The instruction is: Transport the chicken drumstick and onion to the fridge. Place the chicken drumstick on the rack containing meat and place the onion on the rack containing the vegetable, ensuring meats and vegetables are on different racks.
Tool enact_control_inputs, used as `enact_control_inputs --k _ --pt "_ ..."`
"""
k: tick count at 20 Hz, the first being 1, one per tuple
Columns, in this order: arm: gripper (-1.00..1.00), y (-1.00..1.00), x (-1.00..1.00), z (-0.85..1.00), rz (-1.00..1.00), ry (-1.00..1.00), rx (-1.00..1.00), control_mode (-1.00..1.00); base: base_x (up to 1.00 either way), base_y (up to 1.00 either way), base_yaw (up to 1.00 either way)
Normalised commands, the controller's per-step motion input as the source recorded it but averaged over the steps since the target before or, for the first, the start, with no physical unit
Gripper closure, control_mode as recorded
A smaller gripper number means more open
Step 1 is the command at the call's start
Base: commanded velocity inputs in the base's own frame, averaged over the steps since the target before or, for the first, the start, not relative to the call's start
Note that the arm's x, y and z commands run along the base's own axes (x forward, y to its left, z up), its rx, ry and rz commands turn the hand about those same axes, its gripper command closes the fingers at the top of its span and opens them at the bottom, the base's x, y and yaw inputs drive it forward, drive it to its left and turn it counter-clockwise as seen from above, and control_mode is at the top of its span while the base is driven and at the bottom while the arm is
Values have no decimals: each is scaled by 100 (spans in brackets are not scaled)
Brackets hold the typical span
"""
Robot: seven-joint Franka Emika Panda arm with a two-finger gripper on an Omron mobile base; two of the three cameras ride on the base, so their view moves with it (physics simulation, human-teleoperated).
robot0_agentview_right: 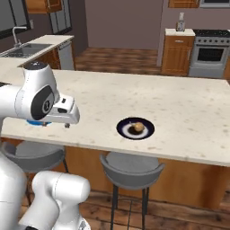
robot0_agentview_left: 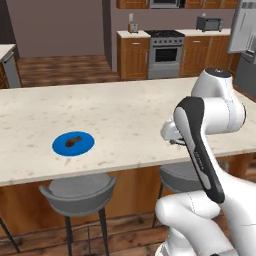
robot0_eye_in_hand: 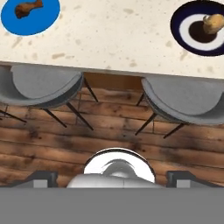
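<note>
The brown chicken drumstick (robot0_agentview_left: 74,141) lies on a blue plate (robot0_agentview_left: 59,146) on the island counter; the hand view has the drumstick (robot0_eye_in_hand: 28,8) at its top left. The onion (robot0_agentview_right: 139,127), a tan roundish lump, sits on a dark plate with a white ring (robot0_agentview_right: 123,129); in the hand view the onion (robot0_eye_in_hand: 213,22) is at the top right. My gripper (robot0_eye_in_hand: 113,177) hangs short of the counter's near edge between the two plates, pointing down at the floor. It is open, fingertips (robot0_eye_in_hand: 42,177) wide apart, nothing between them. The grey fridge (robot0_agentview_left: 243,27) stands far back right.
Two grey stools (robot0_eye_in_hand: 43,87) (robot0_eye_in_hand: 186,98) stand under the counter's near edge on a wooden floor. A stove (robot0_agentview_left: 164,50) and a microwave (robot0_agentview_left: 209,23) line the back wall. A sink (robot0_agentview_right: 28,46) sits on the left counter.
</note>
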Motion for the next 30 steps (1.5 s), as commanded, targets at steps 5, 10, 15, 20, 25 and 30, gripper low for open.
enact_control_inputs --k 5,10,15,20,25,30 --pt "-100 0 0 0 0 0 0 100 4 -100 0" --pt "-100 0 0 0 0 0 0 100 0 -100 2" --pt "-100 0 0 0 0 0 0 100 70 -37 1" --pt "-100 0 0 0 0 0 0 100 100 14 0" --pt "-100 0 0 0 0 0 0 100 100 8 18" --pt "-100 0 0 0 0 0 0 100 100 0 45"
